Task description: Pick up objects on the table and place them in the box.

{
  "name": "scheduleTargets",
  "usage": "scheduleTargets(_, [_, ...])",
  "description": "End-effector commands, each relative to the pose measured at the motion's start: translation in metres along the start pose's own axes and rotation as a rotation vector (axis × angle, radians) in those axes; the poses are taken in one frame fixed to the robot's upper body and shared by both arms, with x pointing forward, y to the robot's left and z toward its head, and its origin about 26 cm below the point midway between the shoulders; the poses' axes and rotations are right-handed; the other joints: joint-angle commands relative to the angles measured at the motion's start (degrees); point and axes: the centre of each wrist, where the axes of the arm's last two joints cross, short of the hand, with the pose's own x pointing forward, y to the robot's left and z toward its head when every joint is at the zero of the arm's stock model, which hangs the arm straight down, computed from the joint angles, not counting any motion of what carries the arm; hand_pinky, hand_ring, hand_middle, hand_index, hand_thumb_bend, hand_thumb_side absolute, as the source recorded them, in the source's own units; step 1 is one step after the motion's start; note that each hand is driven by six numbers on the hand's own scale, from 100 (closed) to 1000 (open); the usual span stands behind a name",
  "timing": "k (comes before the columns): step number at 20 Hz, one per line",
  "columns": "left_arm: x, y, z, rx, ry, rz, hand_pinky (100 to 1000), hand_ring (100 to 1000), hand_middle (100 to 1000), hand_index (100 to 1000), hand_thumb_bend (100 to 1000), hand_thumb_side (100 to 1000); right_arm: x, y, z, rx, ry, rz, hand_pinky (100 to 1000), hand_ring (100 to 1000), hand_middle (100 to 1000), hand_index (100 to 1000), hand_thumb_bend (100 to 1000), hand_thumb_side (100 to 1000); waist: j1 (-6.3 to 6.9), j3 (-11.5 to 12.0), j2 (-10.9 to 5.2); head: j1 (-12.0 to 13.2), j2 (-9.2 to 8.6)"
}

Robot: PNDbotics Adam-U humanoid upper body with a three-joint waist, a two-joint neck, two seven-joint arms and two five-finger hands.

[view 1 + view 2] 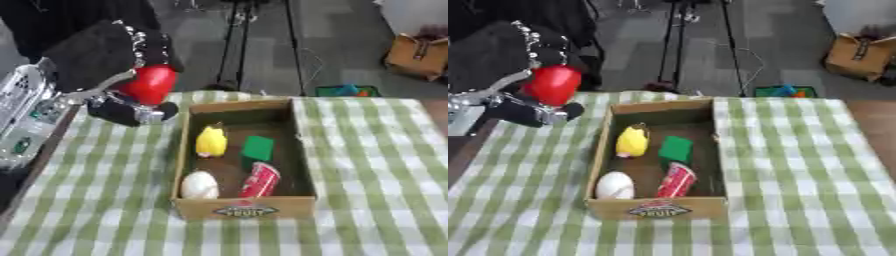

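The red object [150, 83], rounded and glossy, perhaps an apple or pepper, is held aloft in the left hand [118, 75], above the counter [367, 165] just left of the cardboard box [302, 150]. The carry step looks underway; next the hand must travel right over the box's open space and release. The fingers [131, 111] curl around the object. Inside already lie a yellow item [211, 141], a green block [258, 148], a white egg-shaped thing [199, 185] and a red cup [260, 180]. The right hand is not visible.
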Motion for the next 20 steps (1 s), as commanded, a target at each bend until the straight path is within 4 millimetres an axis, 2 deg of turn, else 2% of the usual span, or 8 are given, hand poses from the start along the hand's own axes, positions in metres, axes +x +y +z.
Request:
scheduleTargets(1, [0.004,0.013,-0.011,0.03,-0.048,0.009,100,136,110,163,348,100,0.009,0.006,0.0,0.027,-0.019,0.025,700,660,489,483,100,340,-0.02,-0.16,-1.68,-0.33,0.8])
scheduleTargets(6, [0.011,0.013,-0.03,0.041,-0.112,0.052,100,134,108,164,319,100,0.008,0.006,0.0,0.028,-0.014,0.024,700,659,488,484,100,340,0.04,-0.43,-1.92,-0.67,0.9])
scheduleTargets(7, [0.013,0.012,-0.034,0.043,-0.127,0.06,100,132,106,165,282,100,0.008,0.006,0.0,0.029,-0.012,0.023,699,659,488,483,100,339,0.08,-0.59,-1.94,-0.8,0.99])
scheduleTargets(11, [0.021,0.002,-0.053,0.01,-0.192,0.09,100,131,105,166,239,100,0.007,0.006,0.0,0.029,-0.008,0.022,700,659,488,483,100,339,0.22,-1.03,-1.98,-1.3,1.13])
scheduleTargets(20, [0.019,-0.048,-0.068,-0.147,-0.193,0.129,100,126,104,168,129,100,0.007,0.008,0.0,0.034,-0.006,0.017,700,660,489,483,100,340,0.29,-1.92,-1.71,-1.14,0.8])
